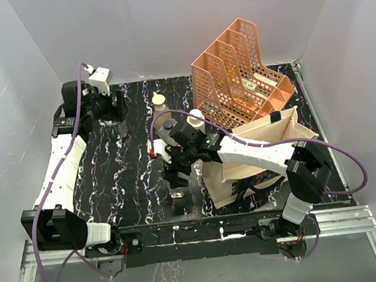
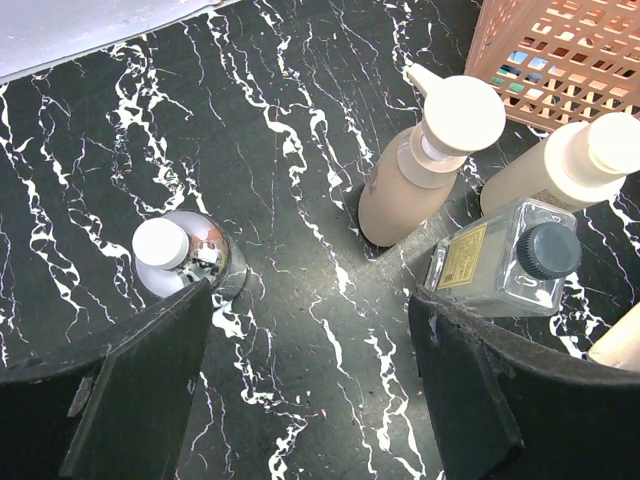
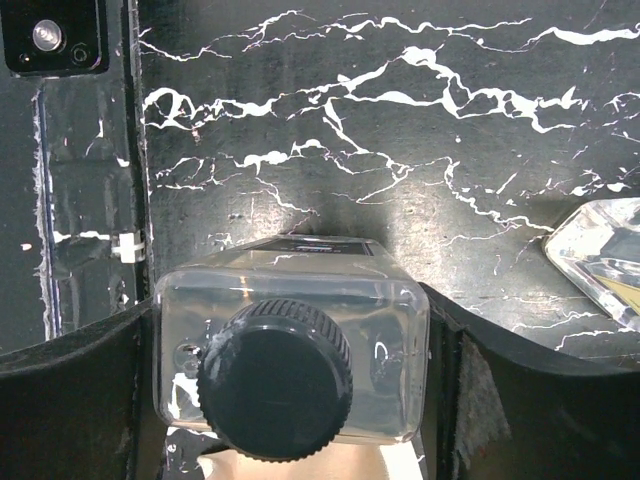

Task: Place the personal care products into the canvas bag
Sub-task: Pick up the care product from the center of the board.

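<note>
Personal care products are spread over the black marbled table (image 1: 132,180), none of them inside the canvas bag (image 1: 269,150). One square clear glass bottle (image 3: 300,290) with a dark cap sits between the fingers of the right gripper (image 3: 290,330). The black pads are at both of its flat sides, but the claw is still wide open, only starting to close on it. Whether the bottle's base rests on the table or hangs just above it cannot be told. In the overhead view this gripper is left of the bag, near the front middle of the table.

The bag stands on the right side of the table with its mouth open upward. Its far side is just beside the peach mesh organizer (image 1: 235,76).

The left gripper (image 2: 310,390) is at the far left of the table, its jaws spread wide with nothing between them. Ahead of its left finger is the silver bottle (image 2: 200,262) with a white cap. Farther right stands the tan bottle (image 2: 405,195), upright, with a cream pump cap. The cream bottle (image 2: 545,175) with a white cap is beyond it, near the organizer. Just in front of those two is the second clear glass bottle (image 2: 500,262), dark-capped with a yellow label, close to the left gripper's right finger.
</note>
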